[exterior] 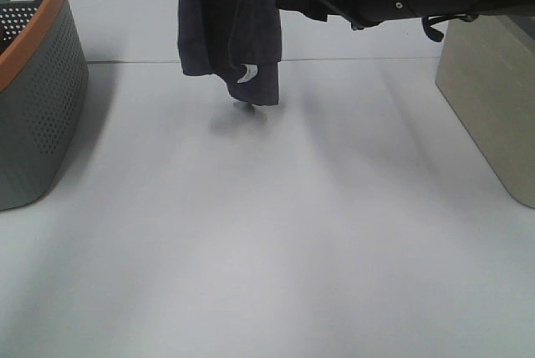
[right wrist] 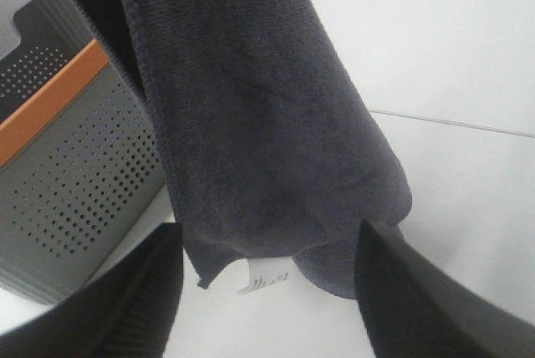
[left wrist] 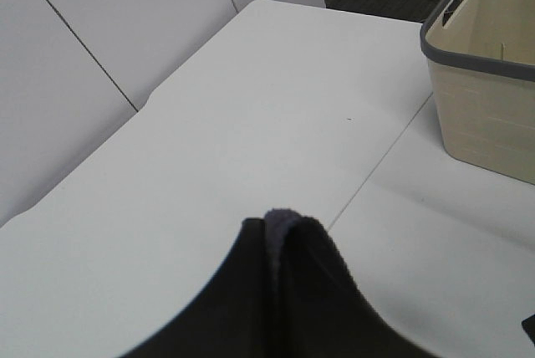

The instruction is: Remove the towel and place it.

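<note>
The towel (exterior: 230,23) hangs at twelve o'clock in the high view, a dark drape running off the top edge, its lowest corner just over the table (exterior: 276,249). Whether that corner grazes the surface I cannot tell, though the shadow beneath suggests a small gap. The left gripper (left wrist: 280,228) is clamped on the towel, with a tuft of terry showing between its closed jaws. The right gripper (right wrist: 269,232) is spread wide, its fingers (right wrist: 109,308) still short of the drape, gripping nothing.

The step in hand looks like taking a second hold. To do it well, the right gripper should close on the hem near the white tag (right wrist: 263,278), catching a clean edge rather than a bunched fold. That way the cloth can open flat between the two arms before it is lowered.

Only the left wrist view shows the pinch, which lies above the high view's frame. The high view shows the open jaws just right of the cloth, the arm coming in from two o'clock. The high view alone places both baskets, the grey basket (exterior: 42,99) at nine o'clock and the beige basket (exterior: 489,99) at three
</note>
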`<state>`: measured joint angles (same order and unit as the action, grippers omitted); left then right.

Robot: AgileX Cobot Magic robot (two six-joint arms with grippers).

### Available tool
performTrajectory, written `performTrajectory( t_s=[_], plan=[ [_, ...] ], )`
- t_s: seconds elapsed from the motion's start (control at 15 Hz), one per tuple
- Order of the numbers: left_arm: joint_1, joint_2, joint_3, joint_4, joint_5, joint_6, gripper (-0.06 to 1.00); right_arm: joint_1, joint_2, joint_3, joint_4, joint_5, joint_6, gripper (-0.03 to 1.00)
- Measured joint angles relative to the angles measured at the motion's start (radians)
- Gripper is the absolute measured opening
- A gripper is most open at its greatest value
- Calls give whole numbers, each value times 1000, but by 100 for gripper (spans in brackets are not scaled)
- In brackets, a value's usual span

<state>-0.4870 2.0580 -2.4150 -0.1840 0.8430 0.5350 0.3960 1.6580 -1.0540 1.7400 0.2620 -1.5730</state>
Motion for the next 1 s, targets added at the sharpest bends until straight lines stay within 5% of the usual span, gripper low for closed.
performTrajectory(
  t_s=[0.47, 1.0],
  plan=[
    [0, 0, 0, -6, -7, -3, 0, 150, 86, -136, 2, -125, 27, 61],
    [0, 0, 0, -6, -8, -3, 0, 162, 241, -167, 4, -220, 130, 61]
  ],
)
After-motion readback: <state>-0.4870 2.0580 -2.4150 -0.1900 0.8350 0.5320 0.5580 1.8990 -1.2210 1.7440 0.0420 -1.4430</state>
